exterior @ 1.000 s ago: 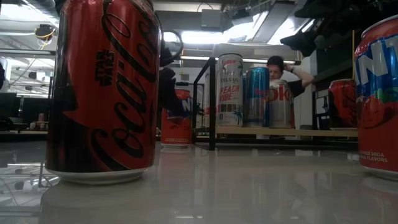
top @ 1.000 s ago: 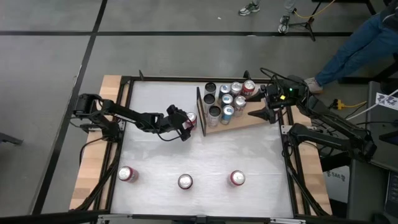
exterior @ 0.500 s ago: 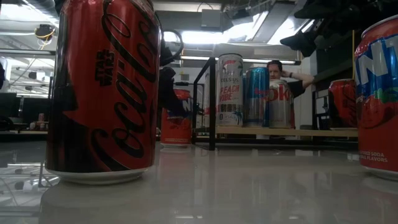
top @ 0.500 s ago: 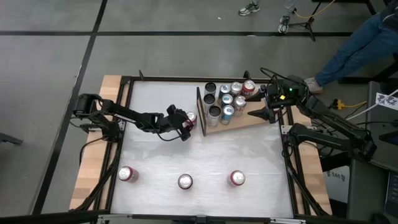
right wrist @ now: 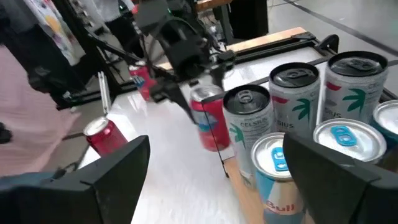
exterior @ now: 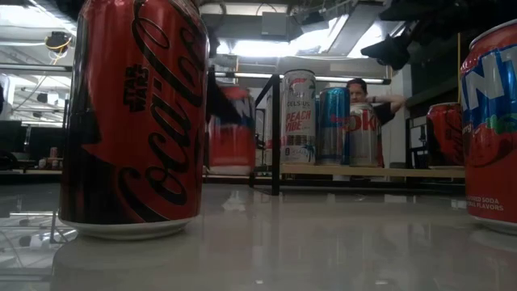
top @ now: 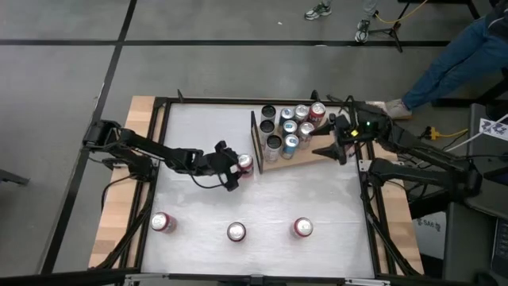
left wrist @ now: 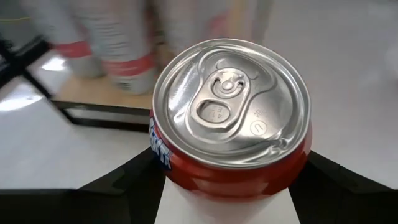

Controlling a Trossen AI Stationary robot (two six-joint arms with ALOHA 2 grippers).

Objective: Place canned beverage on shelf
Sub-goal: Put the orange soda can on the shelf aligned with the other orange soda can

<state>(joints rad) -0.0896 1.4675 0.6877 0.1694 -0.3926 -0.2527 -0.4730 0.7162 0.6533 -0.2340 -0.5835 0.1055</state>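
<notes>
A red canned beverage [top: 244,163] with a silver top [left wrist: 231,102] hangs above the white table, just left of the shelf's black upright frame [top: 255,143]. My left gripper [top: 236,168] is shut on it. In the low view the can [exterior: 231,129] is off the tabletop. The shelf [top: 319,157] is a light-brown board at the far right, bearing several upright cans [top: 287,127]. My right gripper [top: 329,148] hovers open over the shelf's right end with nothing between its fingers [right wrist: 93,180]. My left gripper pinches the can's side wall [left wrist: 166,163] just below the top rim, one finger [left wrist: 127,180] on each opposite side. The fingers come from the table's left, slanting down. The can stands roughly upright in the hold, lifted clear of the table.
Three more cans stand in a row near the table's near edge [top: 163,222] [top: 236,231] [top: 302,227]; two of them fill the sides of the low view [exterior: 133,121] [exterior: 491,121]. A person's legs [top: 452,56] show beyond the far right corner.
My left gripper has lifted the red can off the table and carried it a little toward the near edge, next to the shelf's frame. My right gripper has swung slightly toward the table's left above the shelf.
</notes>
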